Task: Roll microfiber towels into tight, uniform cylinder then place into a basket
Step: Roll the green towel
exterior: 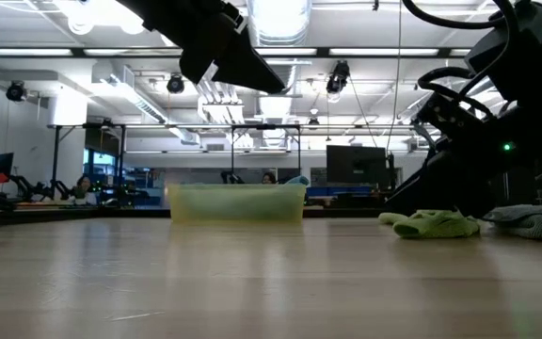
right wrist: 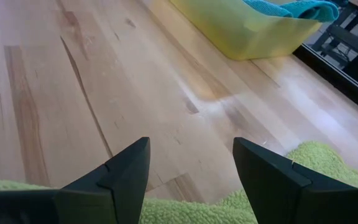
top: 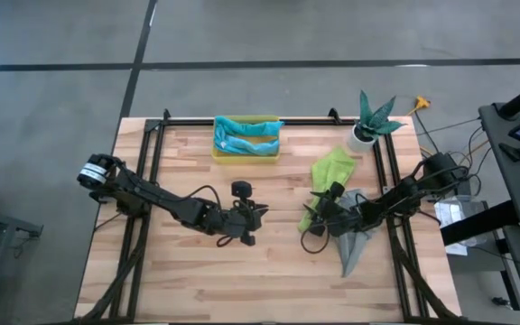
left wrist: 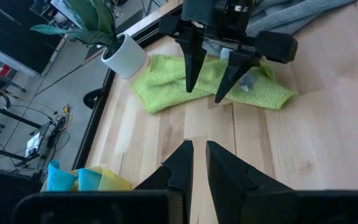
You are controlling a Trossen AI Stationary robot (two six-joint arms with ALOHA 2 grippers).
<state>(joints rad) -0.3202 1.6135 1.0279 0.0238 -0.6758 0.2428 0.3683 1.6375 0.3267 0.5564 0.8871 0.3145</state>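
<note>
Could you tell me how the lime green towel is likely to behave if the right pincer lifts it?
The lime green towel lies crumpled in soft folds, so it will probably droop limply. Its fuzzy pile suggests decent grip, not slippery. The open right pincer is at its edge; a one-point pinch would likely leave most of it dragging.
</note>
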